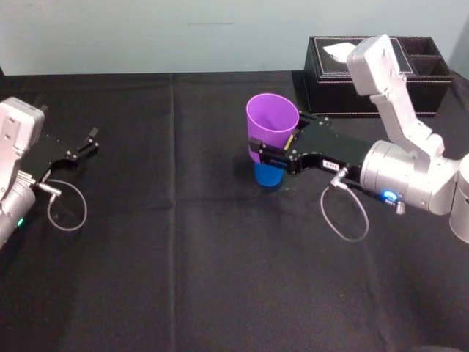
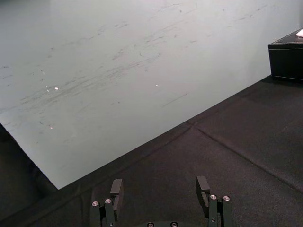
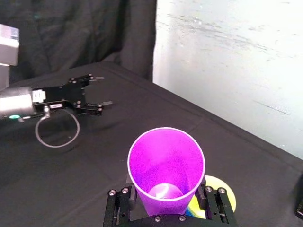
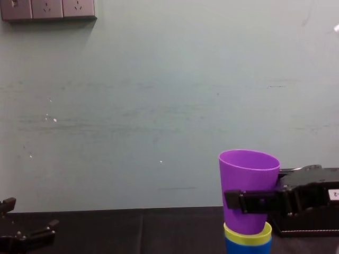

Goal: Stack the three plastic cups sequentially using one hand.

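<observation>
My right gripper (image 1: 272, 152) is shut on the purple cup (image 1: 272, 119), one finger on each side of its wall, as the right wrist view shows around the purple cup (image 3: 165, 165). In the chest view the purple cup (image 4: 248, 182) stands upright with its base sunk into the yellow-green cup (image 4: 248, 234), which is nested in the blue cup (image 4: 248, 247). The blue cup (image 1: 268, 176) stands on the black tablecloth mid-table. A part of the yellow-green rim (image 3: 223, 190) shows beside the purple one. My left gripper (image 1: 91, 141) rests open and empty at the far left.
A black leather tissue box (image 1: 381, 73) stands at the back right, close behind my right arm. The black cloth (image 1: 183, 242) covers the table, and a pale wall (image 4: 159, 106) runs along its far edge. A cable loop (image 1: 344, 213) hangs from my right wrist.
</observation>
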Robot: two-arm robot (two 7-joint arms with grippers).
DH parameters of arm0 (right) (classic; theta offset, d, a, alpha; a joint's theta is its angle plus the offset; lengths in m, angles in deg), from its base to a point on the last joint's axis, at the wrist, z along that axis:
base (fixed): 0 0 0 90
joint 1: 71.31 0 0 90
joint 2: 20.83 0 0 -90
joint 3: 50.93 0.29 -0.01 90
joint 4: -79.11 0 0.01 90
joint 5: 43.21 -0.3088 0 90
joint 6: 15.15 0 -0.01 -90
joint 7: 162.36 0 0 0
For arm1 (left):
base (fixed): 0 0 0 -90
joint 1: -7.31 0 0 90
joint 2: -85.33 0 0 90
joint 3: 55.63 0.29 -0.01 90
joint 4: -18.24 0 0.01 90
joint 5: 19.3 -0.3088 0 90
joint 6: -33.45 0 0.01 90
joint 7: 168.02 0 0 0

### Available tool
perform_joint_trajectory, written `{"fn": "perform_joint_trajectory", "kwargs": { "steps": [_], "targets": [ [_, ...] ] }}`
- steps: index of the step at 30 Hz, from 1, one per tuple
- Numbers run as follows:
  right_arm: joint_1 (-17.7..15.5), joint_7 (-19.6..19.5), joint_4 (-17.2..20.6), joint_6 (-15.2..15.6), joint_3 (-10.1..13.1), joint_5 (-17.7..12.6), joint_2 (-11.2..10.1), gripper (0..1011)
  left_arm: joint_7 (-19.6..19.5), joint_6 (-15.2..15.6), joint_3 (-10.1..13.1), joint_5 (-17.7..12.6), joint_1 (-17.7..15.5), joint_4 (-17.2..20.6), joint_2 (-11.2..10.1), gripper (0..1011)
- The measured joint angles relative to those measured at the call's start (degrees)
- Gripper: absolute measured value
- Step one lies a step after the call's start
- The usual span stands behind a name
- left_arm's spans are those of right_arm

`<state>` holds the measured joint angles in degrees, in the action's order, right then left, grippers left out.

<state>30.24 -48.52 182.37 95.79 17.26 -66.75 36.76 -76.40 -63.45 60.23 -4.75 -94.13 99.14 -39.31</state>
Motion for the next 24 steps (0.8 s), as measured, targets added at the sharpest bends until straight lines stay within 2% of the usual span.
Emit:
{"fn": "perform_joint_trajectory", "kwargs": {
  "steps": [4,8,16,24],
  "targets": [
    [1.35,-0.34,-1.05,0.82,-0.23,-0.11,0.15,716,0.0,0.0,0.0,0.0,0.0,0.0,0.0,1010],
    [3.92,-0.64,-3.63,1.6,-0.98,-0.11,0.8,716,0.0,0.0,0.0,0.0,0.0,0.0,0.0,1010],
    [7.03,-0.68,-7.1,1.5,-2.11,0.71,1.75,716,0.0,0.0,0.0,0.0,0.0,0.0,0.0,1010],
    [8.17,-0.64,-8.89,1.16,-2.52,1.07,2.29,716,0.0,0.0,0.0,0.0,0.0,0.0,0.0,1010]
  ]
}}
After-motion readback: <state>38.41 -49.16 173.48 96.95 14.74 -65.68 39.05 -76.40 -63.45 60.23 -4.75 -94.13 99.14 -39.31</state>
